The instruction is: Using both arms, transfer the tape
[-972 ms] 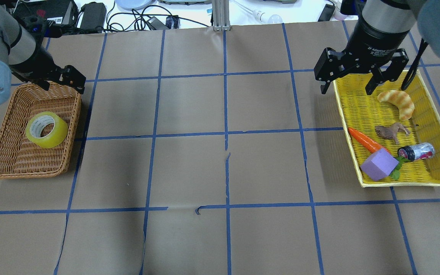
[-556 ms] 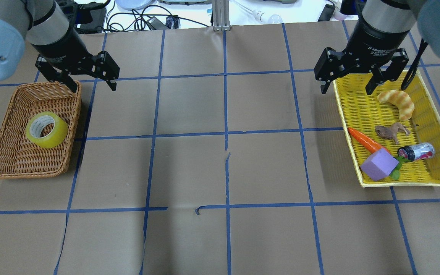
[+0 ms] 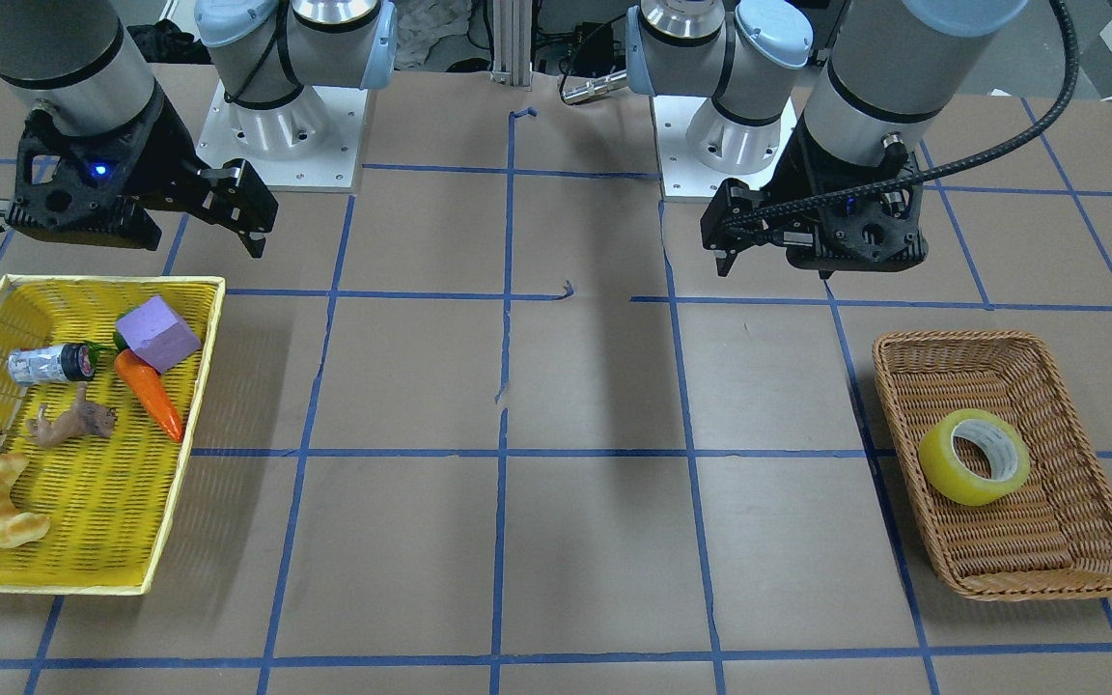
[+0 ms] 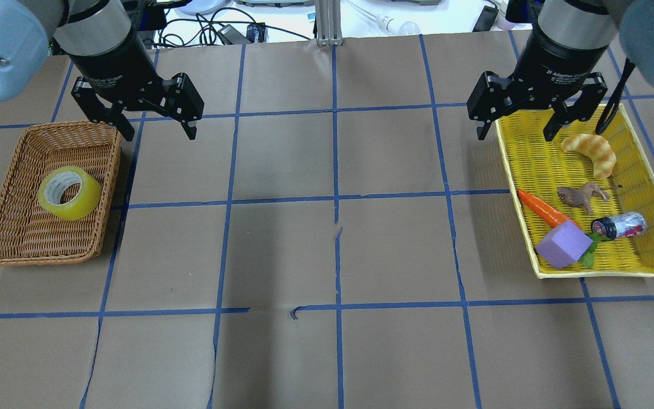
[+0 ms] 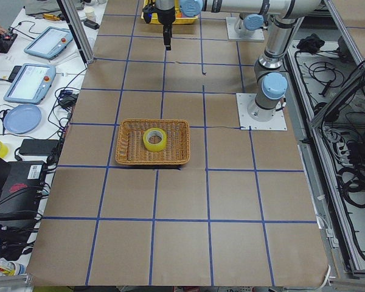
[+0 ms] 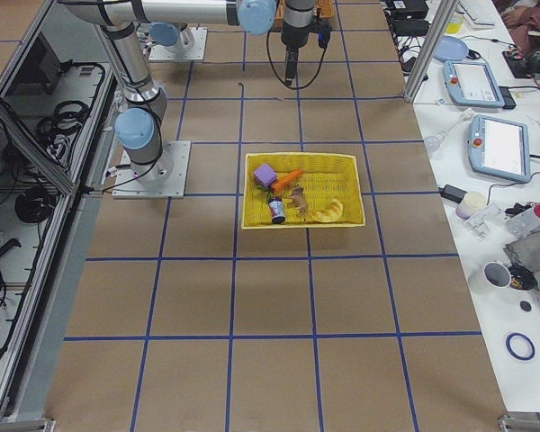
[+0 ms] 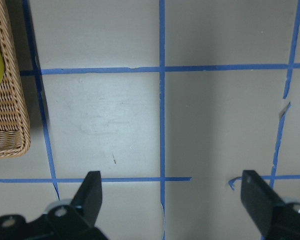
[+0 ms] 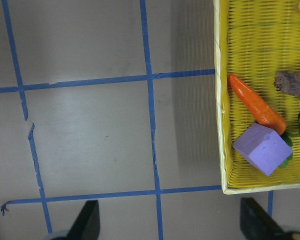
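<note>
**Operator:** Where does the tape stand?

**Inspector:** You will find the tape [image 4: 69, 193] inside the wicker basket [image 4: 20, 238], at the left end of the desk [image 4: 327, 255]. It lies flat on the woven floor with its pale core showing. Nothing touches it.

**Operator:** And the left gripper?

**Inspector:** Your left gripper [image 4: 160, 135] hangs raised above the bare desk, just off the basket's side that faces the desk's middle. Its jaws are spread wide and hold nothing. Its wrist view shows only the basket's corner and a sliver of yellow at the frame's edge.

**Operator:** The right one?

**Inspector:** Your right gripper [image 4: 514, 136] hovers at the right end, over the inner rim of the yellow tray [image 4: 531, 165]. Its jaws are likewise fully spread and empty. The tray carries a croissant [image 4: 591, 152], an animal figure [image 4: 581, 196], a carrot [image 4: 540, 208], a purple block [image 4: 562, 245] and a small bottle [image 4: 622, 225]. The gripper touches none of them
</note>
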Robot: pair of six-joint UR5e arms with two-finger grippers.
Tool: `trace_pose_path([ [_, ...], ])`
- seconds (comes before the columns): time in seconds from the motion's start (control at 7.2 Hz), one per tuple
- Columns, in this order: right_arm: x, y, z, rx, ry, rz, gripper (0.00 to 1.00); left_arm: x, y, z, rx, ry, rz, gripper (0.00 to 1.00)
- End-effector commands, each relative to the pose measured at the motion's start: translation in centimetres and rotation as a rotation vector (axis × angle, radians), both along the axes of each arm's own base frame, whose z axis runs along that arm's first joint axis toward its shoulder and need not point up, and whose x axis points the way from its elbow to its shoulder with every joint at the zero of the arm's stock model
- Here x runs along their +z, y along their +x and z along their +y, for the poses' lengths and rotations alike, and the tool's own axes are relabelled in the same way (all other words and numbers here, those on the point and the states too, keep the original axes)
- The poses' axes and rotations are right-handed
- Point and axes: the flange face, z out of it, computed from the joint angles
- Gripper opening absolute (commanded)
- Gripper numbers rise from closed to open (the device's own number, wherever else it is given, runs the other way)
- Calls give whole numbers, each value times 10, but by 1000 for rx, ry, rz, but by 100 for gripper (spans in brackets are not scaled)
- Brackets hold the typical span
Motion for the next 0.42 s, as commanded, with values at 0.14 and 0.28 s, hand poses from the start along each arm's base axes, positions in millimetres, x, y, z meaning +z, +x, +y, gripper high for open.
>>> trace_pose_path([
  [0.14,0,0,-1,0,-4,-2,100,0,-1,0,-12,5,6,100],
  [0.28,0,0,-1,0,-4,-2,100,0,-1,0,-12,5,7,100],
])
